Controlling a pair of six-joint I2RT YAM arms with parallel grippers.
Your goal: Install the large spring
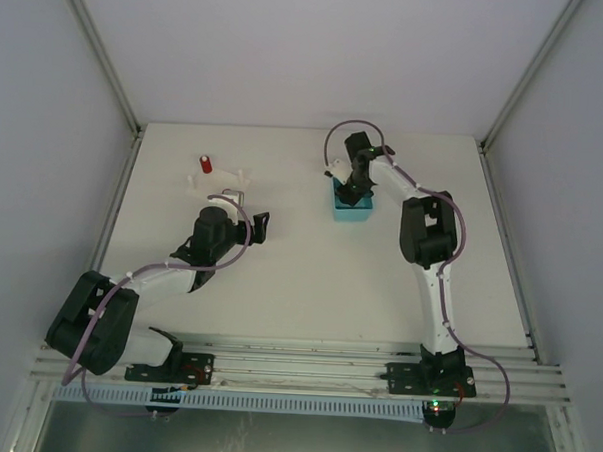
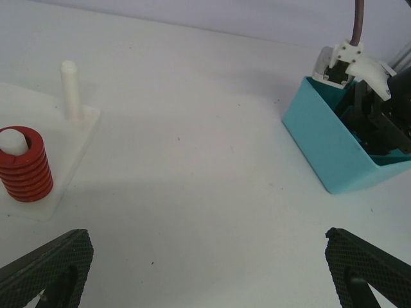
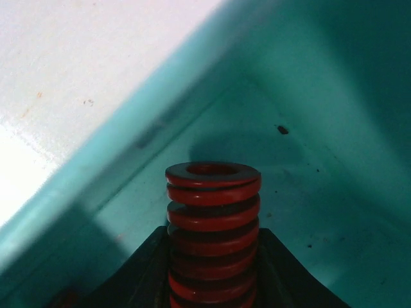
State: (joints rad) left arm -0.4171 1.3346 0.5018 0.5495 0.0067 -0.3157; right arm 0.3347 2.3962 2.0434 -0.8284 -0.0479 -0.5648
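My right gripper (image 3: 213,273) is down inside the teal bin (image 3: 308,199) and is shut on a red spring (image 3: 213,218), which stands upright between its dark fingers (image 3: 138,279). In the top view this gripper (image 1: 355,188) hides the spring in the bin (image 1: 352,210). A white base plate (image 2: 80,144) carries another red spring (image 2: 24,168) on a thick peg and a thin bare peg (image 2: 70,90). My left gripper (image 2: 205,276) is open and empty over the bare table, right of the plate (image 1: 218,180).
The teal bin (image 2: 324,154) lies right of the left gripper, with the right arm's fingers (image 2: 379,125) in it. In the top view, the left gripper's grey camera mount shows by the base plate. White walls and aluminium posts close in the table.
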